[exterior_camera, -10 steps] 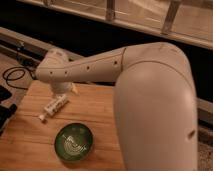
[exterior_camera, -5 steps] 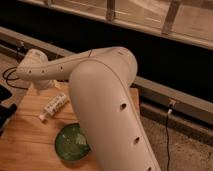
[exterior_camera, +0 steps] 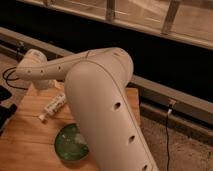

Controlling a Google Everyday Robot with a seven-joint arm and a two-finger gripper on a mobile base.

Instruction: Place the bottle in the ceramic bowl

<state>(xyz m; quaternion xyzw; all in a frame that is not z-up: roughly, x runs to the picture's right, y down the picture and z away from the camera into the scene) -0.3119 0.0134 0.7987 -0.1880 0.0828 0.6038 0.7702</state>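
The small white bottle (exterior_camera: 53,107) lies on its side on the wooden table (exterior_camera: 25,135), cap pointing to the front left. The dark green ceramic bowl (exterior_camera: 71,142) sits on the table just in front of the bottle, to its right; my arm covers the bowl's right edge. The gripper is hidden: my white arm (exterior_camera: 95,90) sweeps from the front right to the far left, and its wrist end (exterior_camera: 31,67) hangs over the table's back left corner, above and behind the bottle.
A black cable (exterior_camera: 10,80) loops off the table's left side. A dark object (exterior_camera: 4,107) stands at the left edge. A low ledge and rail (exterior_camera: 165,95) run behind the table, with a thin cord (exterior_camera: 167,130) hanging on the right.
My arm has swung further across the view, now baring more of the table's right side and covering the bowl's edge. The bottle and bowl have not moved.
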